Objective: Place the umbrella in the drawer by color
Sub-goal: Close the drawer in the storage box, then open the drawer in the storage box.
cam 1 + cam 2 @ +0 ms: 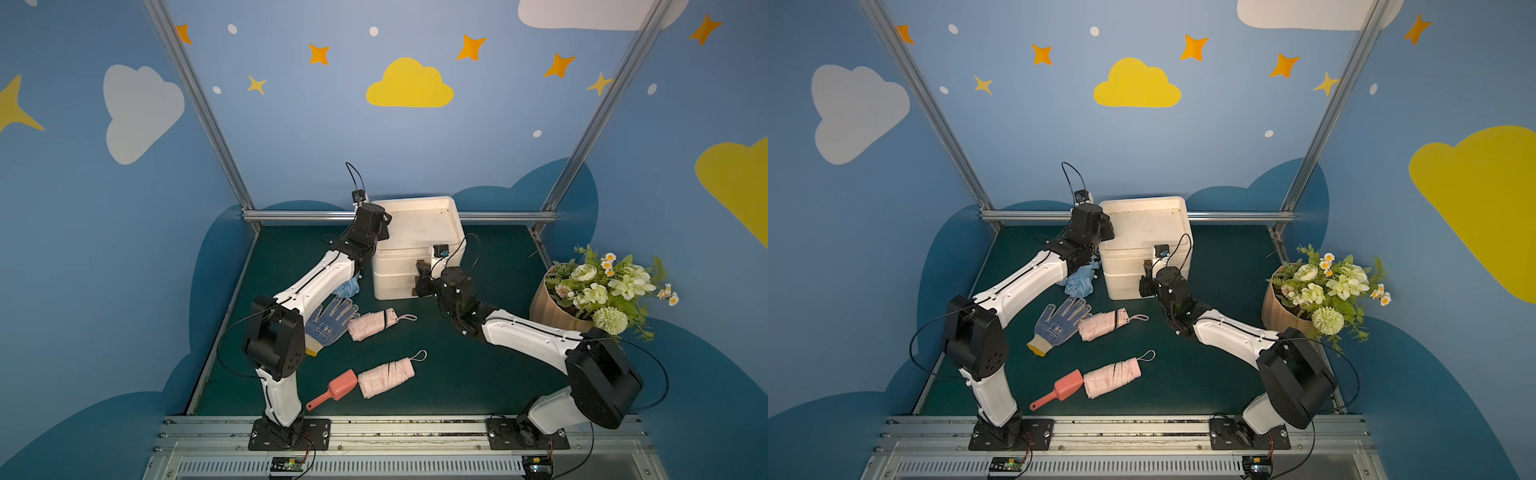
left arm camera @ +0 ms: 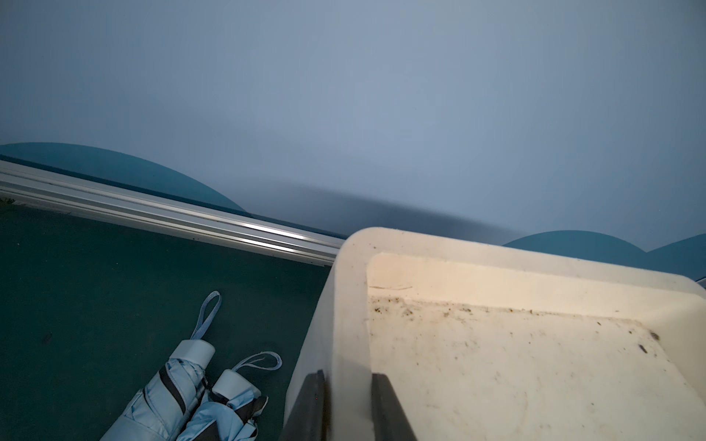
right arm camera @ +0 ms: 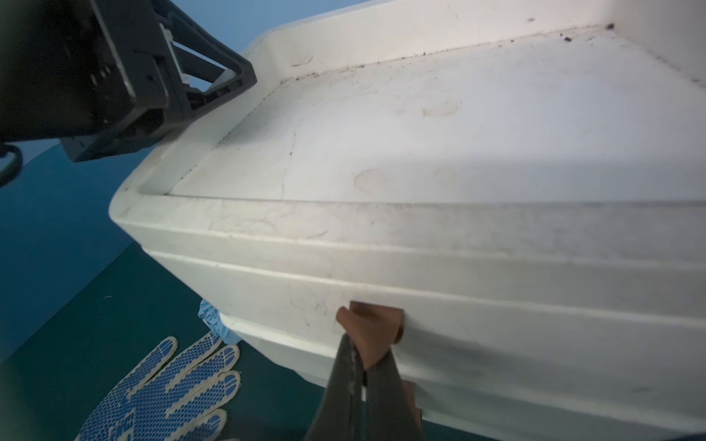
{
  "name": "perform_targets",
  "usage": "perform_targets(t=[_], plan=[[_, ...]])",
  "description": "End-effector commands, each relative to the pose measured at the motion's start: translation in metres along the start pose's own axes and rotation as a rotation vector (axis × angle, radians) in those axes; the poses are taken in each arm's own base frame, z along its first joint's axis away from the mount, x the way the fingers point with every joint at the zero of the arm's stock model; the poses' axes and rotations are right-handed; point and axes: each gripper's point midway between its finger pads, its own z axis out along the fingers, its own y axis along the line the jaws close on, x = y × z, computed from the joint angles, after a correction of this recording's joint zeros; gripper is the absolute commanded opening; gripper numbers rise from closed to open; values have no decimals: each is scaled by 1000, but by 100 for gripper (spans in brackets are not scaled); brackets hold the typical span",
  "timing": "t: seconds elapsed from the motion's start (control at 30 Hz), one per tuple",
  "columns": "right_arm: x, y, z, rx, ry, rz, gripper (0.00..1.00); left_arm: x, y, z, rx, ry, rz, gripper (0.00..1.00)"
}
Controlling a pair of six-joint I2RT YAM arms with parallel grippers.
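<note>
Currently right claw [image 3: 366, 357] pinches the brown drawer tab [image 3: 372, 320], left claw [image 2: 345, 404] clamps the cabinet rim [image 2: 344, 290] — tab could slip out, or cabinet drags if that brace slips.

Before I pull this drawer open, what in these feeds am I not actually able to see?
- Drawer interiors: hidden in every view behind the drawer unit's white fronts.
- Blue umbrellas: cut off by the left wrist view's edge; mostly under the left arm in both top views.
- Lower brown handle: mostly behind the right gripper, which is shut on the upper brown handle, right wrist view.
</note>
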Motion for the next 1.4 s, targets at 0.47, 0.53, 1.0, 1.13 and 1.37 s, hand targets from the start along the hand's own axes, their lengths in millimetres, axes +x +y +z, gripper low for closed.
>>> perform_targets(t=[0.47, 0.53, 1.0, 1.13, 1.37], plan=[[21, -4, -40, -105, 127, 10, 43, 35, -18, -23, 89, 156, -50, 15], [35, -6, -48, -105, 197, 17, 44, 33, -17, -22, 85, 151, -50, 15], [71, -13, -31, -78, 205, 176, 39, 40, -16, -17, 72, 161, -97, 15], [66, -18, -19, -47, 175, 160, 40, 41, -16, -17, 72, 163, -97, 15], [65, -17, 4, -43, 146, 165, 39, 41, -18, -16, 84, 167, -100, 15]])
